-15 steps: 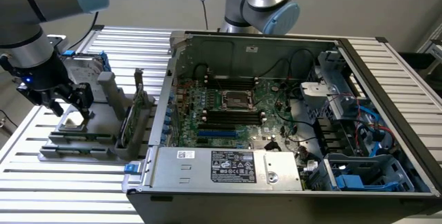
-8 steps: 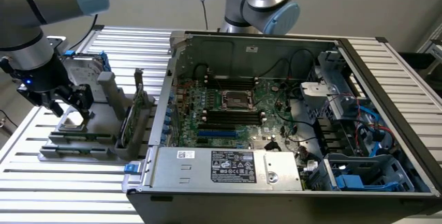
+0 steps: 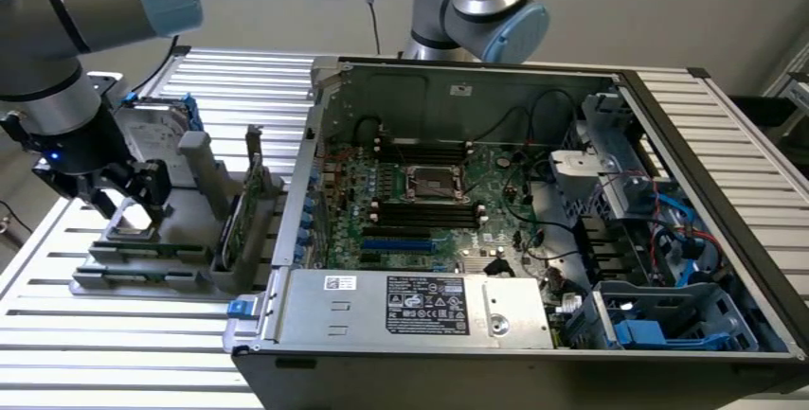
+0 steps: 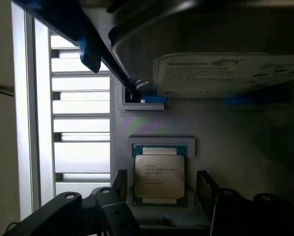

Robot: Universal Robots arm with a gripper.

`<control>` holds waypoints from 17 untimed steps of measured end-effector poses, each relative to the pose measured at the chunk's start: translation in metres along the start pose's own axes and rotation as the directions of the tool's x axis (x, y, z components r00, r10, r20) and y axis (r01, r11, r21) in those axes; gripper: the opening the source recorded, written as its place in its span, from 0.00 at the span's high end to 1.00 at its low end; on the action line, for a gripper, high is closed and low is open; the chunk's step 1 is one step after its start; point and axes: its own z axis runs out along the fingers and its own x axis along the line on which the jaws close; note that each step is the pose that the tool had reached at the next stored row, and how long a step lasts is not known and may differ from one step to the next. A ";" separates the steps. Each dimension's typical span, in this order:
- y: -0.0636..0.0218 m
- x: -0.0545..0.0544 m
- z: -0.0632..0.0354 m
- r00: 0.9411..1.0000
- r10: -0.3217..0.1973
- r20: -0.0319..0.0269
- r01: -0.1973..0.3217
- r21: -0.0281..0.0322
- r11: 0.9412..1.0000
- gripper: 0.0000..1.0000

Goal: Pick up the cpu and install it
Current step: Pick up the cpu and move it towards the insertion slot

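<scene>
The cpu [image 4: 159, 177] is a small square chip with a shiny silver top, lying flat in a recess of a grey holder [image 4: 225, 132]. My gripper [image 4: 162, 180] is open just above it, with one dark finger on each side and not touching it. In the exterior view, my gripper [image 3: 132, 204] hangs at that view's left over the cpu [image 3: 131, 217] on the grey holder [image 3: 152, 263]. The open computer case [image 3: 418, 320] lies to the exterior view's right, with the motherboard's cpu socket [image 3: 430, 183] near its middle.
A silver hard drive in a blue frame [image 4: 225, 73] stands upright close behind the cpu, seen also as the hard drive [image 3: 154, 131]. Upright cards [image 3: 246, 211] stand between the holder and the case. A second arm [image 3: 487, 12] stands behind the case. Everything rests on a slatted metal table [image 3: 114, 334].
</scene>
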 end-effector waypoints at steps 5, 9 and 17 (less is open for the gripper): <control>-0.0004 0.000 0.0047 1.000 0.000 0.000 0.000 -0.001 1.000 0.33; -0.0005 0.000 0.0075 1.000 0.000 0.000 0.000 -0.005 1.000 0.33; -0.0006 -0.001 0.0104 1.000 0.000 0.000 0.000 -0.015 1.000 0.33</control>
